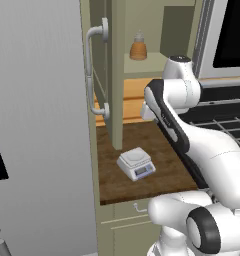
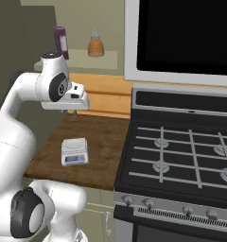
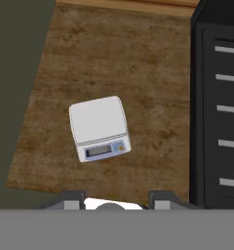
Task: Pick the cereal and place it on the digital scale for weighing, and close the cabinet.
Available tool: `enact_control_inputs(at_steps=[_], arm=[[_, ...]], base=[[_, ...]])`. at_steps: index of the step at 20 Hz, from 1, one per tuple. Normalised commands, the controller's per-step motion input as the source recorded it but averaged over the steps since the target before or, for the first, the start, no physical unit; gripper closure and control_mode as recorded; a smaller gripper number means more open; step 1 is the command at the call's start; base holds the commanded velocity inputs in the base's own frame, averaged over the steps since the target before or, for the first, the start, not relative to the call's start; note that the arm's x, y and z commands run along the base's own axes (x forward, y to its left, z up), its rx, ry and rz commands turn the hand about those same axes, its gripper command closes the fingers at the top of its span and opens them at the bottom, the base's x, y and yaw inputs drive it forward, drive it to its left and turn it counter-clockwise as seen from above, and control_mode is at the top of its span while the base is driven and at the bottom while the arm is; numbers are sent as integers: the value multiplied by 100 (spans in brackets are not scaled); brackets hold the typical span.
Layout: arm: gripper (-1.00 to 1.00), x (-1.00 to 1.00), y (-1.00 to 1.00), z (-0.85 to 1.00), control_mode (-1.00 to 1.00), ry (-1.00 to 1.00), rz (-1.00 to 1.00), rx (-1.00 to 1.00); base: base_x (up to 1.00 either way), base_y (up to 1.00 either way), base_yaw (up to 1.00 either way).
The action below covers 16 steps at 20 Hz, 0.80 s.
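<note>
The cereal [image 2: 61,41], a dark purple box, stands upright on the shelf of the open cabinet [image 2: 99,59], left of an orange-brown bottle [image 2: 95,46]. The cabinet door [image 1: 117,75] stands swung out over the counter, its curved handle [image 1: 94,70] facing left. The white digital scale [image 1: 136,163] sits on the wooden counter with nothing on its platform; it also lies mid-frame as the scale [image 3: 99,128] in the hand view. My gripper [image 2: 74,112] hangs above the counter, pointing down, below the shelf and in front of the scale [image 2: 74,151]. Its fingertips [image 3: 70,199] stand apart, holding nothing.
A black stove [image 2: 181,156] with grates borders the counter [image 3: 138,58] on the right, a microwave [image 2: 181,33] above it. The grey fridge [image 1: 37,125] walls the left side. Drawers with a small handle [image 1: 138,207] sit under the counter's front edge.
</note>
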Motion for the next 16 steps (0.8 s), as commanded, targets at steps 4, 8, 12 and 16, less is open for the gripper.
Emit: enact_control_inputs(at_steps=[4, 8, 12, 16], arm=[[-100, -24, 0, 0, -100, -2, 0, 0], [-100, -73, -3, 0, -100, -8, -2, 0], [-100, -64, 28, 14, -100, -32, -1, -3], [-100, -64, 0, 39, -100, -43, 0, 1]], base=[[0, 0, 0], [0, 0, 0], [0, 0, 0], [0, 0, 0]])
